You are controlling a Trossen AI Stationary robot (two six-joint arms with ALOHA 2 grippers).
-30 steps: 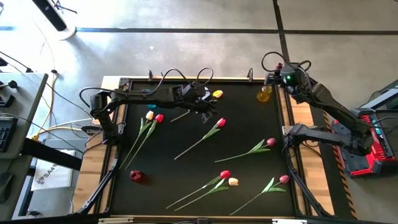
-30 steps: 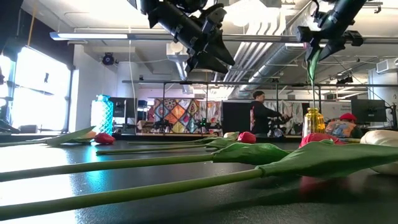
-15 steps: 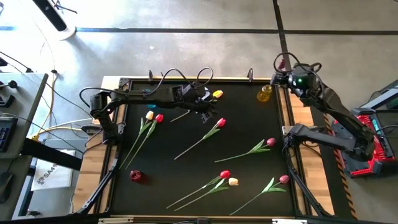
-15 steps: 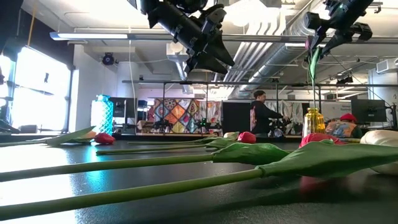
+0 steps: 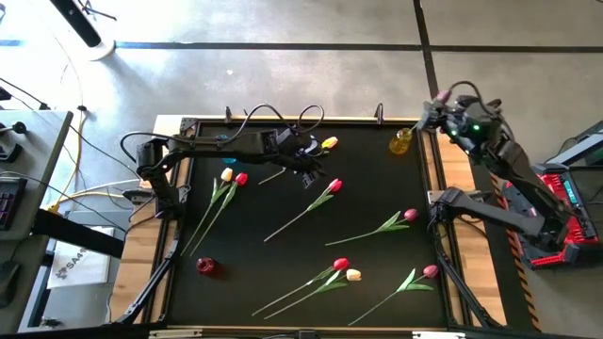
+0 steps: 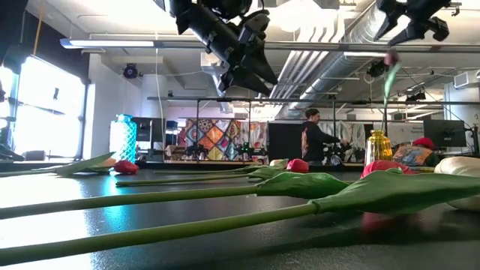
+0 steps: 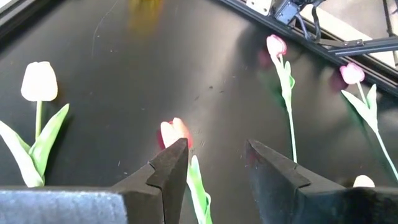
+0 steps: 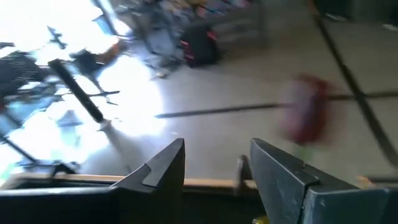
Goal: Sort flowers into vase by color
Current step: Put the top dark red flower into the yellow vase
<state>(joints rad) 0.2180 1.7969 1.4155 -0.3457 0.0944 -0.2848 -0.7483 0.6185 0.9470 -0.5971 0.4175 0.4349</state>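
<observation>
One pink tulip (image 6: 390, 71) stands in the yellow vase at the table's far right corner, let go by the right gripper: stem near vertical, head up. Left gripper (image 5: 309, 168) hovers fingers apart over the red tulip (image 7: 175, 132).

The right gripper (image 5: 443, 111) swings outward past the table's far right corner, leaving a long-stemmed pink artificial tulip (image 6: 390, 64) in the yellow glass vase (image 5: 402, 141).
</observation>
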